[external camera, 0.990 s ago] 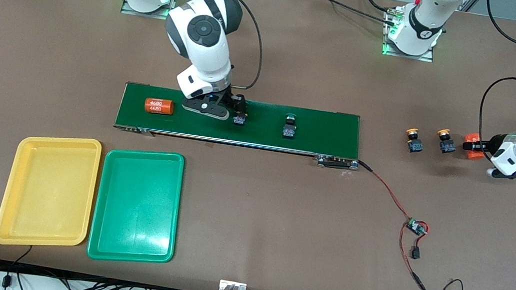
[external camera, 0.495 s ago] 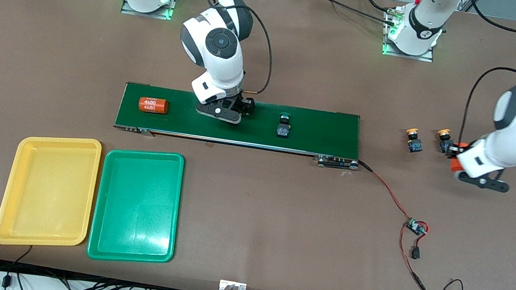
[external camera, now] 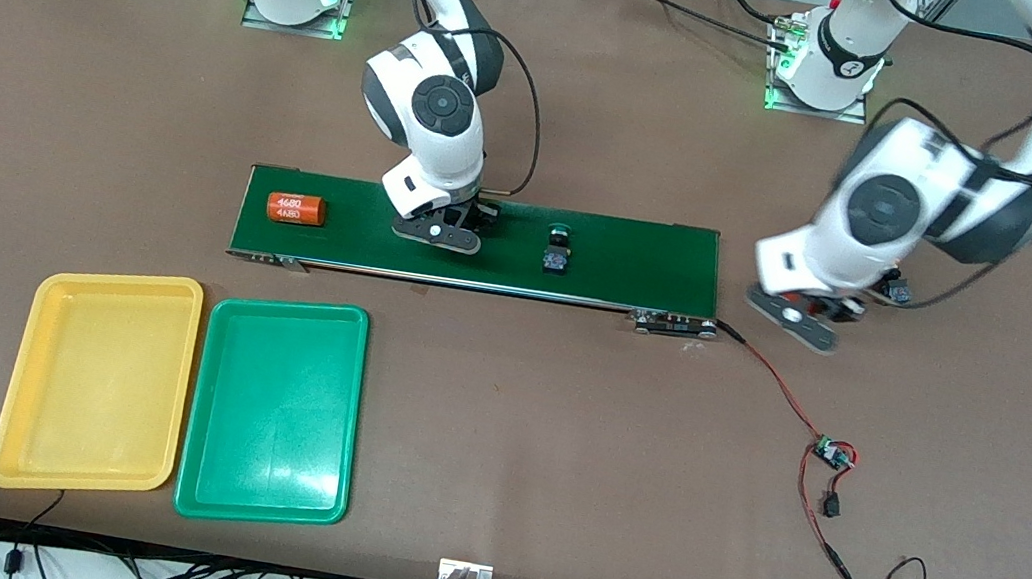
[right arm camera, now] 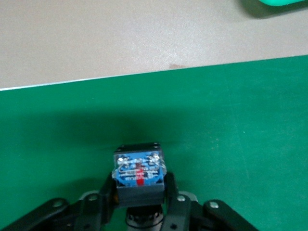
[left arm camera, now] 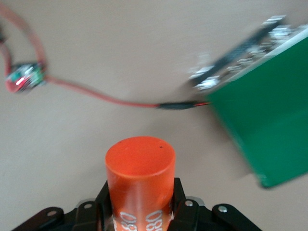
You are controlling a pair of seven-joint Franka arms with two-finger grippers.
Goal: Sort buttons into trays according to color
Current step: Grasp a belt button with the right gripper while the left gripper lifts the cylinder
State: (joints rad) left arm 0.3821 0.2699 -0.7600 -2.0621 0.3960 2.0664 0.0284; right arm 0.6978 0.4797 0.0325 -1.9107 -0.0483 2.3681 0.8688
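My right gripper (external camera: 473,221) is down on the dark-green conveyor belt (external camera: 640,267), shut on a button (right arm camera: 138,173) with a blue-and-black body; its cap is hidden. A green-capped button (external camera: 557,251) stands on the belt, toward the left arm's end from that gripper. My left gripper (external camera: 828,311) hangs over the table just off the belt's end, shut on an orange cylinder (left arm camera: 139,166). Part of another button (external camera: 897,291) shows beside the left wrist. The yellow tray (external camera: 99,382) and green tray (external camera: 274,412) lie side by side, empty, nearer the front camera than the belt.
A second orange cylinder (external camera: 296,209) printed "4680" lies on the belt toward the right arm's end. Red wires run from the belt's end to a small circuit board (external camera: 831,453) on the table.
The right gripper has closed on the button on the belt. The left arm swung from the table's end toward the belt, carrying the orange cylinder. The things on the belt drifted toward the right arm's end.
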